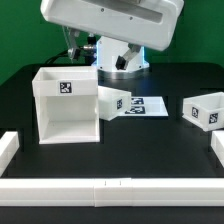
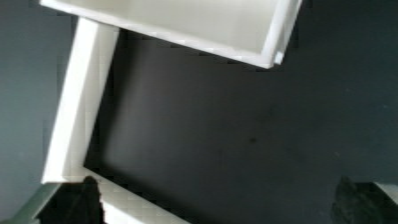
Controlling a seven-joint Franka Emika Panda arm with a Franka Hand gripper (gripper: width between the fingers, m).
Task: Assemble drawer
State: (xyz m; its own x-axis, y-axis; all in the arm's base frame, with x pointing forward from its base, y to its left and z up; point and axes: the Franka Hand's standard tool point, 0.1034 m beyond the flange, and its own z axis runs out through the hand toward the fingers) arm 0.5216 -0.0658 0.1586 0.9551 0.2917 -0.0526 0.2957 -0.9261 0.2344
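Exterior view: housing [image 1: 68,108] upright on table [image 1: 150,140]. First tray [image 1: 113,102] touches housing on exterior view's right. Second tray [image 1: 205,109] well apart from housing, same side.
Wrist view: gripper [image 2: 217,205] spread wide, empty. White box edge [image 2: 178,25] visible, unclear whether housing.

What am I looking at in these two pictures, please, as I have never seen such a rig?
A white robot arm is meant to assemble a drawer. The exterior view is taken from off the arm; the wrist view looks past its two-finger gripper, open and holding nothing. On the black table stand a large white plastic cubic housing, two smaller white trays, a flat white marker board with printed tags, and a long low white rail along the near edge.
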